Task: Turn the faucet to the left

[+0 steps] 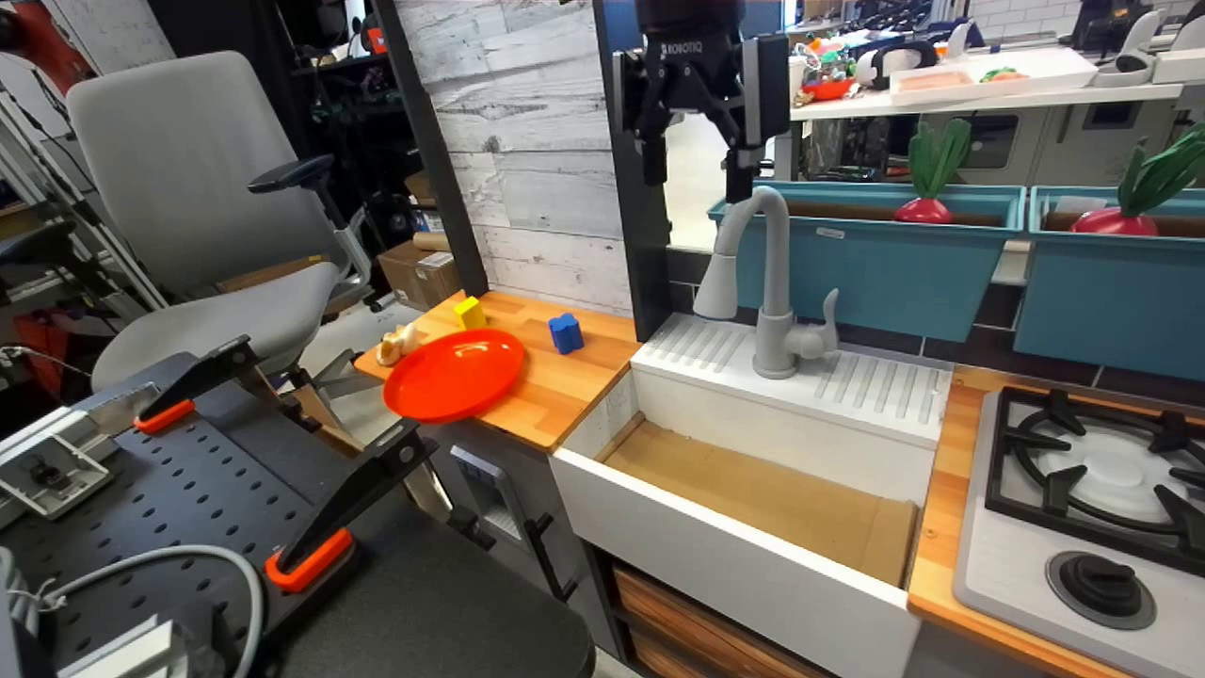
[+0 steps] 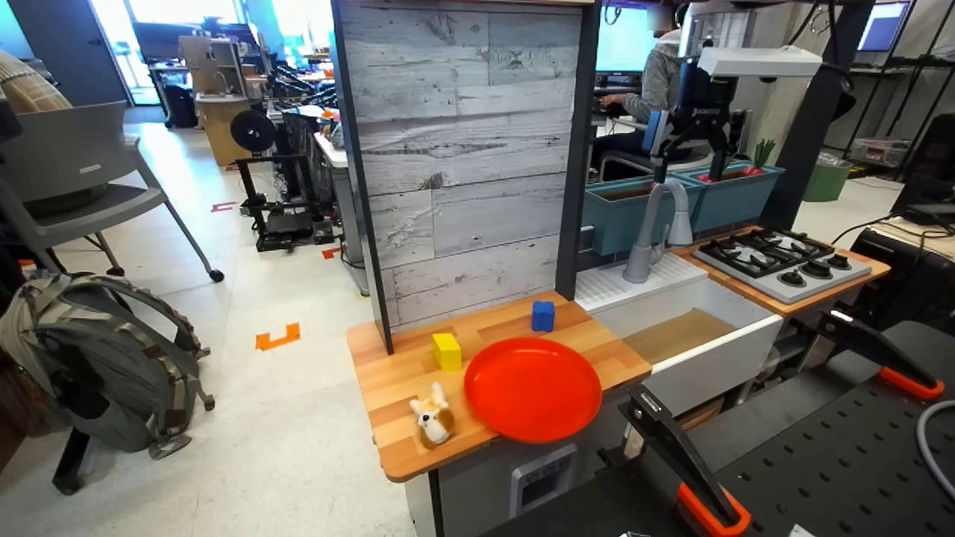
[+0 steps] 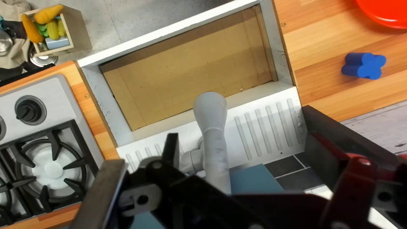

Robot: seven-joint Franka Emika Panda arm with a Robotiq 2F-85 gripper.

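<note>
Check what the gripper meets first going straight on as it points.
Likely the faucet's gooseneck spout: the gripper points down toward it in both exterior views, and the wrist view shows it between the open jaws. Depth's unclear, so they may straddle it.

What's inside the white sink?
Some brown cardboard lies inside the sink, covering its bottom. Whatever is under the cardboard is hidden, so I can't tell what's there.

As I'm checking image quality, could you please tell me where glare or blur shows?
In the wrist view, the gripper looks blurred, the faucet sharper; in an exterior view, the window is blown out; in an exterior view, the plate carries a small glint.
</note>
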